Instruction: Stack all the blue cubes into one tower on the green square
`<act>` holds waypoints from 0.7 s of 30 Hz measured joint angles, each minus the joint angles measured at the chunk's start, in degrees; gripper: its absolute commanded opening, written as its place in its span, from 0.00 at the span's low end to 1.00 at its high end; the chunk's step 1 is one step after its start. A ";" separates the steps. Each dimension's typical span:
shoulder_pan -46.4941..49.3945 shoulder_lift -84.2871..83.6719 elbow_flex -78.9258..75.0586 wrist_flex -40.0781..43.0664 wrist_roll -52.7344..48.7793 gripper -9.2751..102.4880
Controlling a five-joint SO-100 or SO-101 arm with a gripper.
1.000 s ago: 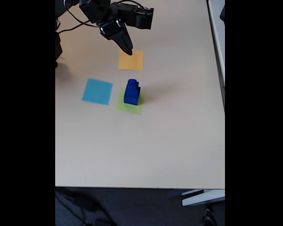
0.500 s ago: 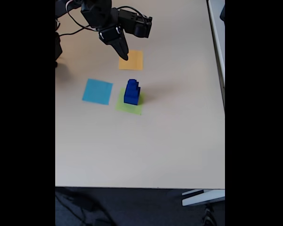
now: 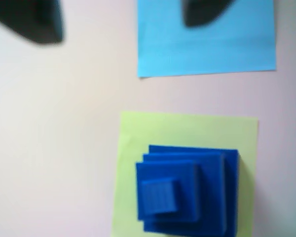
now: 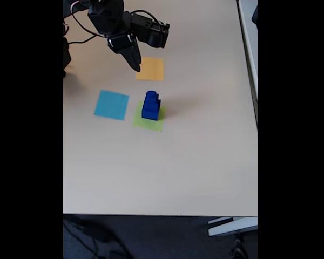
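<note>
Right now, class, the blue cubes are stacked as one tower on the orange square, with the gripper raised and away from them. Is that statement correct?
Not quite. The blue cubes are stacked as one tower, but on the green square, not the orange square, which lies bare; both the fixed view and the wrist view show this. The rest holds: the gripper is raised and away from the tower.

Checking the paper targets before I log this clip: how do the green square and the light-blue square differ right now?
The green square carries the tower of blue cubes, which sits toward one side of it; the light-blue square has nothing on it. In the wrist view the green square lies nearer the camera's bottom edge, the light-blue square beyond it, partly behind a dark fingertip. Both are flat paper squares lying apart on the table.
</note>
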 measured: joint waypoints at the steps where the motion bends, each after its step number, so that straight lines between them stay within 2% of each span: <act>1: 0.00 0.00 0.00 0.00 0.00 0.18; 7: -0.44 0.00 0.97 0.09 -0.44 0.17; 12: -1.58 0.09 1.67 0.09 -2.46 0.08; 21: -4.57 11.60 13.45 0.09 -2.29 0.08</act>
